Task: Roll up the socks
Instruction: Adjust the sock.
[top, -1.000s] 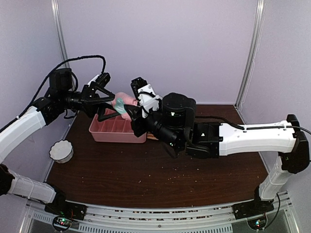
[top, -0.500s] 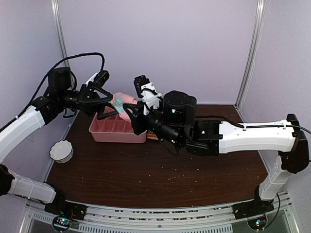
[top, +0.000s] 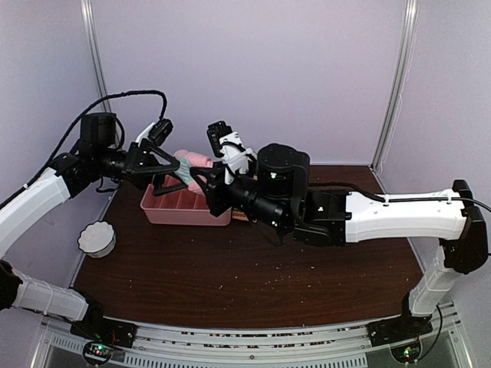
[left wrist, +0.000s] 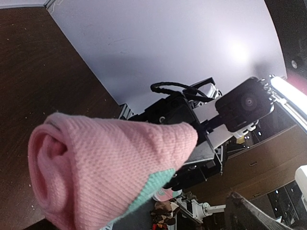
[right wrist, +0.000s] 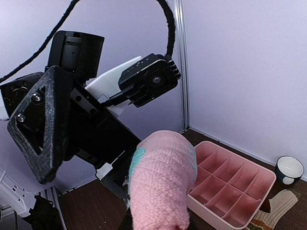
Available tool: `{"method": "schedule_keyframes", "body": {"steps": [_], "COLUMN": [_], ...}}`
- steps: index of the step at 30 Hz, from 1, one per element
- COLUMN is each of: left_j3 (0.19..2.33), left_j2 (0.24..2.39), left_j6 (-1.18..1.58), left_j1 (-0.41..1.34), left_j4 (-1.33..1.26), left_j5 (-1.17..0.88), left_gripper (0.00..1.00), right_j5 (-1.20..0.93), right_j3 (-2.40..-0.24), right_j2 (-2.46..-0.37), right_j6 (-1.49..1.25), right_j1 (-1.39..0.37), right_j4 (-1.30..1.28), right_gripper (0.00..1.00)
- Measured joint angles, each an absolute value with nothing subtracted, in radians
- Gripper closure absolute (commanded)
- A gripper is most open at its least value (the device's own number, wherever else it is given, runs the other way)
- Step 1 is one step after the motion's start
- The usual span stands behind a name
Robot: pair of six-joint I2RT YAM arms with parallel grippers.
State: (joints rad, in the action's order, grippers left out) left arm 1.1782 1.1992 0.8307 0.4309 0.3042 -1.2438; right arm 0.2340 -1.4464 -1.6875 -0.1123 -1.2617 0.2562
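Top external view: a pink knit sock w/ a pale teal patch (top: 196, 161), rolled into a fat bundle, hangs in the air over the rear part of the pink plastic divided tray (top: 184, 215), not touching it. The right gripper (top: 202, 181) is clamped on the roll's lower end. In the right wrist view the roll (right wrist: 162, 182) rises from the bottom edge, where that gripper's fingers sit, teal patch on its left side. The fingers themselves are hidden under the fabric.

The left gripper (top: 178, 173) faces the roll from the left w/ jaws spread wide, grasping nothing. The roll's free end is btwn them or just in front; can't tell which from above. The left wrist view has the roll (left wrist: 105, 163) very close to the lens, spiral end at left, teal on the underside. One black finger (left wrist: 252, 215) shows at bottom right, clear of the fabric. In the right wrist view a broad black finger (right wrist: 41, 124) of the left gripper stands well left of the roll, no contact seen.

A tan sock w/ brown and maroon stripes (right wrist: 278, 211) lies on the dark brown wooden table (top: 253, 276), just beside the tray's right end, mostly hidden under the right arm in the top view.

A small white round bowl (top: 97, 238) sits at the table's left edge, well apart from the tray.
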Motion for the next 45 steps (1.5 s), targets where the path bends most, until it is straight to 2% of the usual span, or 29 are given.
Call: {"method": "schedule_keyframes", "body": {"steps": [16, 19, 21, 25, 30, 32, 36, 41, 43, 44, 45], "left_j3": [1.201, 1.208, 1.222, 1.227, 1.223, 1.221, 1.221, 1.241, 1.266, 1.279, 1.291], "left_j2": [1.211, 1.215, 1.220, 1.221, 1.221, 1.221, 1.221, 1.222, 1.224, 1.225, 1.227], "left_j6": [0.727, 0.739, 0.755, 0.804, 0.831, 0.832, 0.809, 0.735, 0.683, 0.662, 0.637], "left_j1": [0.431, 0.431, 0.431, 0.429, 0.424, 0.423, 0.418, 0.408, 0.403, 0.402, 0.400], "left_j4": [0.394, 0.394, 0.392, 0.364, 0.326, 0.314, 0.317, 0.371, 0.406, 0.424, 0.447], "left_j5": [-1.207, -1.207, -1.207, -1.209, -1.214, -1.215, -1.219, -1.216, -1.213, -1.209, -1.206], "left_gripper": [0.02, 0.06, 0.13, 0.32, 0.38, 0.45, 0.69, 1.00, 1.00, 1.00, 1.00], "right_j5": [0.110, 0.095, 0.091, 0.090, 0.093, 0.092, 0.085, 0.060, 0.052, 0.046, 0.041], "right_j3": [-1.396, -1.388, -1.388, -1.389, -1.390, -1.390, -1.392, -1.409, -1.425, -1.434, -1.439], "right_j2": [-1.687, -1.687, -1.687, -1.687, -1.684, -1.683, -1.683, -1.683, -1.684, -1.685, -1.686], "right_j6": [-0.222, -0.243, -0.252, -0.265, -0.278, -0.285, -0.305, -0.328, -0.333, -0.337, -0.343], "right_j1": [-1.254, -1.249, -1.245, -1.243, -1.236, -1.234, -1.230, -1.214, -1.210, -1.208, -1.207], "right_j4": [0.328, 0.337, 0.346, 0.369, 0.388, 0.389, 0.393, 0.364, 0.345, 0.336, 0.331], "right_gripper": [1.00, 1.00, 1.00, 1.00, 1.00, 1.00, 1.00, 0.87, 0.78, 0.71, 0.59]}}
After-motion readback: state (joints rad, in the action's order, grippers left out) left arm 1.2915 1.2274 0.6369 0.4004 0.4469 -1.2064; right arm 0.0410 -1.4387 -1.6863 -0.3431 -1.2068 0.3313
